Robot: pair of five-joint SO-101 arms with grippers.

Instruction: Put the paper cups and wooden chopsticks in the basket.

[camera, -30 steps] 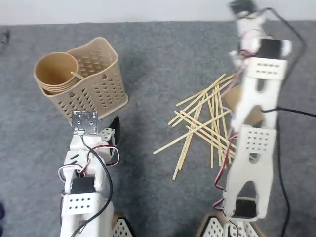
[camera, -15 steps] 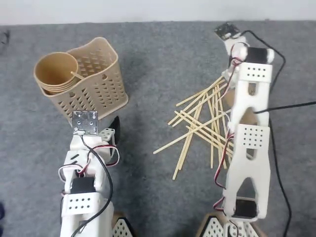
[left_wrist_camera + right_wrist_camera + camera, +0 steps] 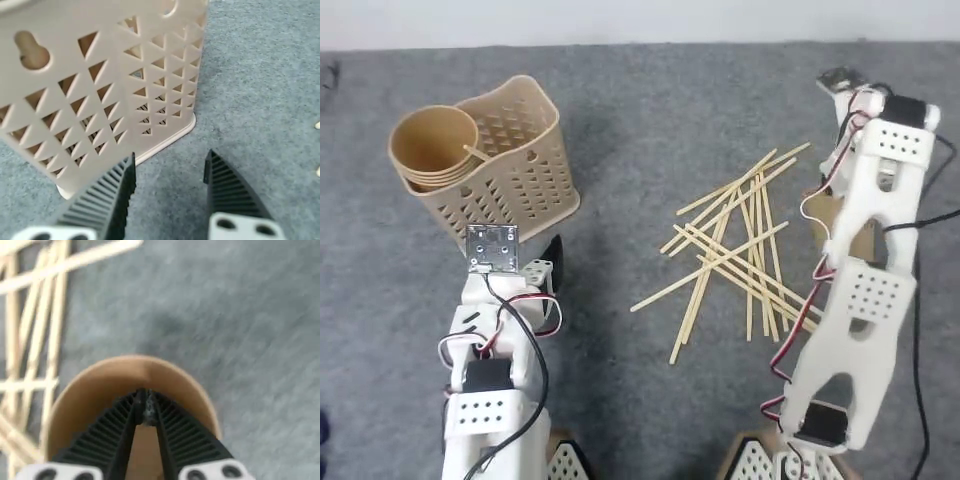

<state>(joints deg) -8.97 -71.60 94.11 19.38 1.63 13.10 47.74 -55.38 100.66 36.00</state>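
A tan basket (image 3: 535, 170) stands at the far left with stacked paper cups (image 3: 433, 140) in one compartment. Loose wooden chopsticks (image 3: 735, 240) lie crossed on the grey mat right of centre. One more paper cup (image 3: 832, 222) peeks out from under the right arm (image 3: 880, 200). In the right wrist view my right gripper (image 3: 145, 402) is shut, its tips meeting over this cup's (image 3: 100, 390) brown opening; whether they touch it I cannot tell. My left gripper (image 3: 170, 162) is open and empty, just in front of the basket's wall (image 3: 100, 90), low over the mat (image 3: 545, 262).
A single chopstick (image 3: 475, 153) leans inside the basket beside the cups. Chopsticks (image 3: 35, 315) lie close beside the cup in the right wrist view. Grey mat stretches between the basket and the chopstick pile. A pale wall edge runs along the far side.
The right arm has swung to the right and pulled back from the far edge, uncovering the chopstick pile. The left arm, basket and cups have stayed put.
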